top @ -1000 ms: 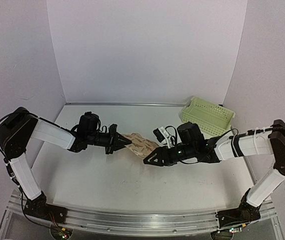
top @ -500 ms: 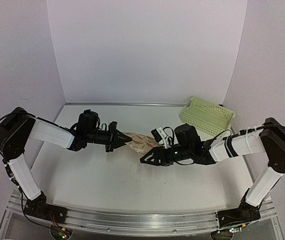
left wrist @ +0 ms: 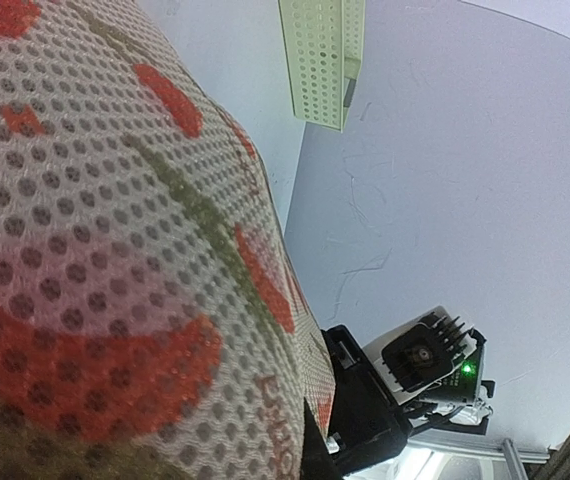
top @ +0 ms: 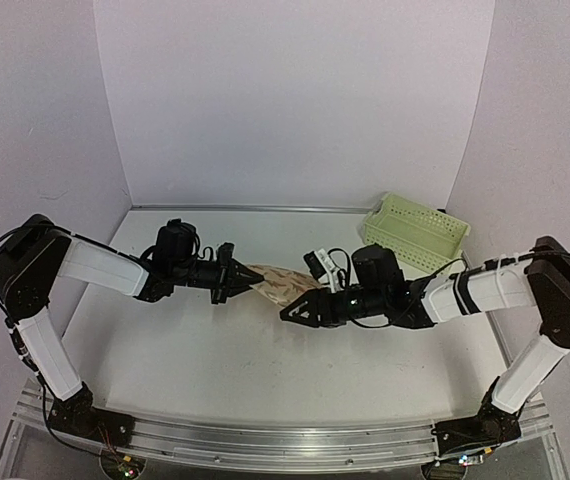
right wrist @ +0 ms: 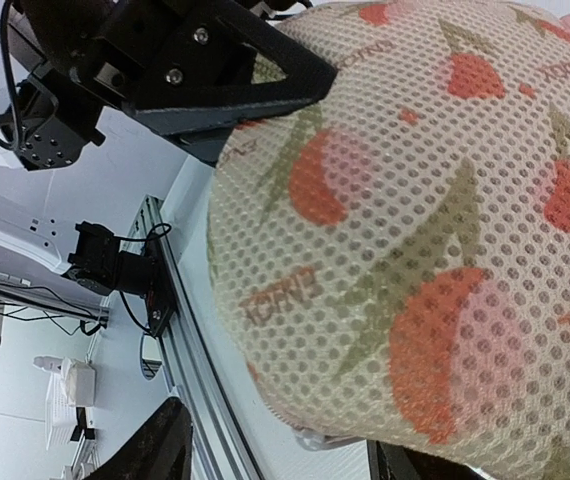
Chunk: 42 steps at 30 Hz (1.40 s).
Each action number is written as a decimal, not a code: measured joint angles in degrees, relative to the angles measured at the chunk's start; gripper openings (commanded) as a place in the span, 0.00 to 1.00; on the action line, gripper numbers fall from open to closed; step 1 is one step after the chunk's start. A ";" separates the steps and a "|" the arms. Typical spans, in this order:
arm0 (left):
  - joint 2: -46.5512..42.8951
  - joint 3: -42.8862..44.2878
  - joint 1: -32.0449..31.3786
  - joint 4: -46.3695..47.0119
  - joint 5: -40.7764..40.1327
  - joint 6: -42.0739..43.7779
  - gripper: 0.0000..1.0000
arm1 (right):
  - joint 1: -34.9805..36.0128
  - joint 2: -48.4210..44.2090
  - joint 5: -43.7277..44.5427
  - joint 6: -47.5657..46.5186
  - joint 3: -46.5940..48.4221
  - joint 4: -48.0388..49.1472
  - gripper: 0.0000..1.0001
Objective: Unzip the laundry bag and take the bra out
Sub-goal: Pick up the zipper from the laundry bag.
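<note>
The laundry bag (top: 276,283), beige mesh with orange-red leaf prints, hangs above the table between both grippers. My left gripper (top: 233,281) is shut on its left end. Its black fingers (right wrist: 265,60) meet the fabric at the top of the right wrist view. My right gripper (top: 297,313) is open at the bag's near right end. In its own view the mesh (right wrist: 435,230) fills the right of the frame, and the gripper (right wrist: 280,458) has a dark finger (right wrist: 155,450) at each side below the bag's zip edge (right wrist: 315,437). The bra is hidden.
A pale-green plastic basket (top: 415,233) stands at the back right, also seen in the left wrist view (left wrist: 323,60). White walls close the table on the left, back and right. The metal rail (top: 265,440) runs along the near edge.
The bag has turned narrower and more edge-on between the grippers. My right gripper has moved a little toward its lower edge. The left gripper has kept its hold and barely moved.
</note>
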 measured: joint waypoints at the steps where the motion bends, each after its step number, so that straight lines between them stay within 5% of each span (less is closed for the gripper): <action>1: 0.00 0.00 0.00 0.00 -0.02 -0.02 0.00 | 0.00 -0.48 0.04 0.00 -0.07 0.02 0.60; 16: 0.00 0.00 0.00 -0.02 -0.44 -0.98 0.00 | 0.00 -3.23 1.49 0.04 -2.62 1.20 0.50; 35: 0.00 0.00 0.00 -0.02 -0.39 -0.96 0.00 | 0.00 -3.39 2.49 0.28 -3.06 1.38 0.26; 42: 0.00 0.00 0.00 -0.02 -0.39 -0.94 0.00 | 0.00 -3.39 3.02 0.52 -3.06 1.40 0.08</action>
